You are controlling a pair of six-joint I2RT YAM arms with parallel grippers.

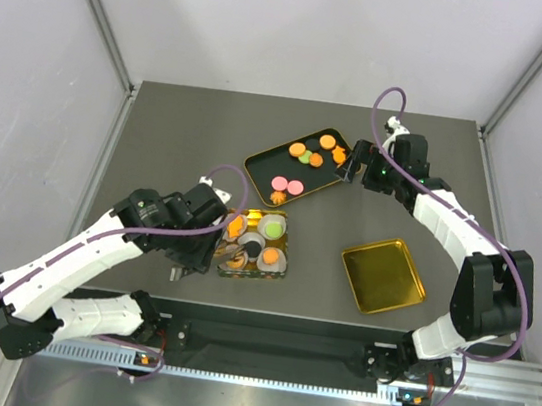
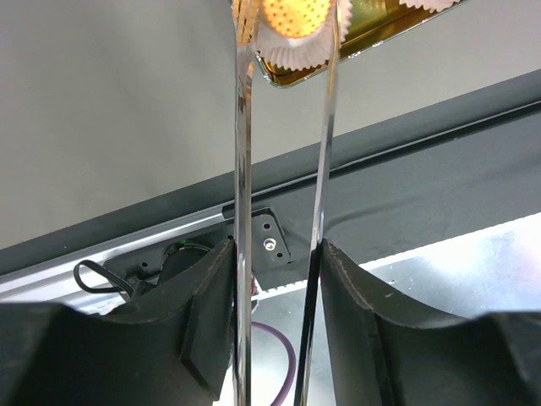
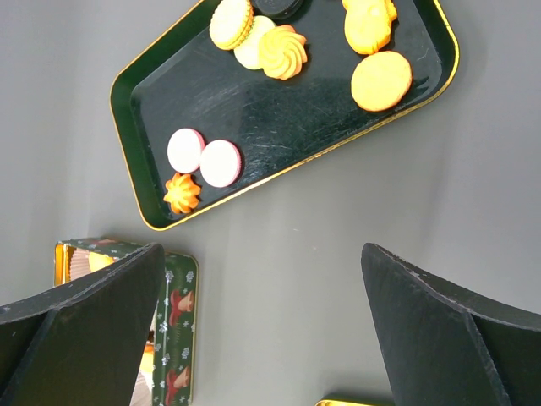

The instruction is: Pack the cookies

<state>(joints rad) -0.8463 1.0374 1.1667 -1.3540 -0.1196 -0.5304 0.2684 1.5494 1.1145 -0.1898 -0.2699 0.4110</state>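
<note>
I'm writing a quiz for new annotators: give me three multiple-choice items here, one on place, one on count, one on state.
1. Where does the gold tray lie? A) right of the cookie tin in the top view B) on top of it C) against the back wall
2. How many pink cookies lie on the dark tray? A) none B) two C) five
3. The right gripper is: A) shut on a cookie B) shut on a cup C) open
Answers: A, it sits beside the tin on the right arm's side; B, a pair lies side by side near one end; C, its fingers stand wide apart, nothing between them.
</note>
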